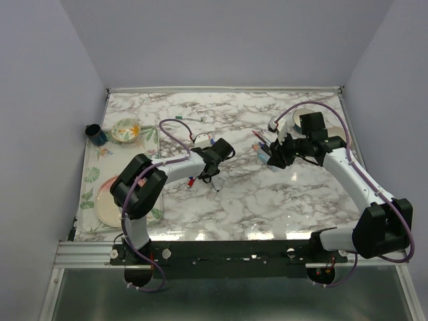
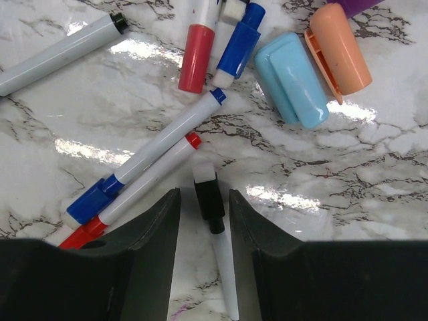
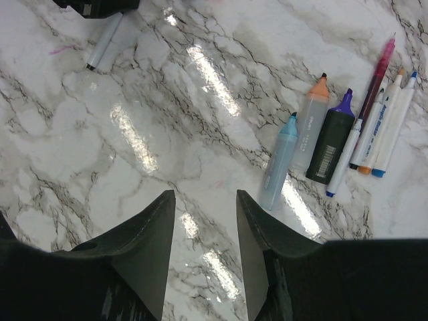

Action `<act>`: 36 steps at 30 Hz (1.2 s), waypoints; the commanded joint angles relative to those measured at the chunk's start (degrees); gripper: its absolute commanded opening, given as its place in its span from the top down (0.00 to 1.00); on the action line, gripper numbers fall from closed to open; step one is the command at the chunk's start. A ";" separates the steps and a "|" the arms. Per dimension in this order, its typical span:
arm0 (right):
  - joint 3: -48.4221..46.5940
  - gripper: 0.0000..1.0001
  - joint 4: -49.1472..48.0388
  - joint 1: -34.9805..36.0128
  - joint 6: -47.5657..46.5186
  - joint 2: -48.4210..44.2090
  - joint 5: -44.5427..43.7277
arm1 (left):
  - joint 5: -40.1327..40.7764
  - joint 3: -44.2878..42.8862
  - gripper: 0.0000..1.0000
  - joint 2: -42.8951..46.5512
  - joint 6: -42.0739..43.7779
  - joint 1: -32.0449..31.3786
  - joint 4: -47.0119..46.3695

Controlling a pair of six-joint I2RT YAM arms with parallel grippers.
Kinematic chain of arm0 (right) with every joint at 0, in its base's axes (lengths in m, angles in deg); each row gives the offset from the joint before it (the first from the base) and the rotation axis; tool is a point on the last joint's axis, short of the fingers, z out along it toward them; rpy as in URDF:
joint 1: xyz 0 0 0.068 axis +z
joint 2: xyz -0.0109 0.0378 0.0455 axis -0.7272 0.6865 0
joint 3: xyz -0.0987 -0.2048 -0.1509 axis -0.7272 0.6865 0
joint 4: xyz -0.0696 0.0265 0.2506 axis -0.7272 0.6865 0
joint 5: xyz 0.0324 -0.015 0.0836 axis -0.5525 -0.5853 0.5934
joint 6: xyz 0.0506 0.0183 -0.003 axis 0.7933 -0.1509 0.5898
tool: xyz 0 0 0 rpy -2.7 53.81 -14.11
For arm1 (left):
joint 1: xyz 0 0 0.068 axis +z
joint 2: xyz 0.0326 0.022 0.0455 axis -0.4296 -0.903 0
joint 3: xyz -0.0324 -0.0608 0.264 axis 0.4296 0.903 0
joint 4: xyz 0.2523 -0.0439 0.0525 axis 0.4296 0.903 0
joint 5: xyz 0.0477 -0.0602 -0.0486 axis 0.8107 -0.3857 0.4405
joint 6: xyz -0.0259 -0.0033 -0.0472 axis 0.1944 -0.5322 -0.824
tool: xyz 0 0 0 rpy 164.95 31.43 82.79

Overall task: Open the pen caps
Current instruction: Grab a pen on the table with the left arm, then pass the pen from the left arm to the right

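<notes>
A white pen with a black cap [image 2: 208, 197] lies on the marble table between the fingers of my left gripper [image 2: 204, 194]. The jaws stand close on both sides of it, with a gap still showing on the left. Two more capped pens, blue [image 2: 93, 199] and red [image 2: 83, 234], lie just to its left. Loose pen caps lie beyond: red [image 2: 195, 59], blue [image 2: 239, 47], light blue [image 2: 292, 79] and orange [image 2: 340, 47]. My right gripper [image 3: 204, 195] hovers open over bare marble, beside a row of uncapped highlighters [image 3: 309, 130] and thin pens [image 3: 384, 127].
A flowered tray [image 1: 90, 194] with plates lies along the left edge, with a bowl [image 1: 126, 130] and a dark cup [image 1: 95, 134] at its far end. A white round dish [image 1: 301, 120] sits behind the right arm. Another white pen [image 2: 60, 50] lies far left.
</notes>
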 commanded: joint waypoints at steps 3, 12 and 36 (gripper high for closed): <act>0.57 0.51 -0.81 -0.41 -0.60 -0.05 1.25 | 1.50 -0.82 0.63 -1.82 1.05 0.50 0.84; 0.66 0.51 -0.81 -0.41 -0.69 0.13 1.25 | 0.18 0.15 0.81 -0.24 2.98 0.59 -0.65; 0.31 0.50 1.03 -0.49 0.10 0.30 11.16 | -24.59 27.90 1.00 29.73 12.22 0.59 -37.98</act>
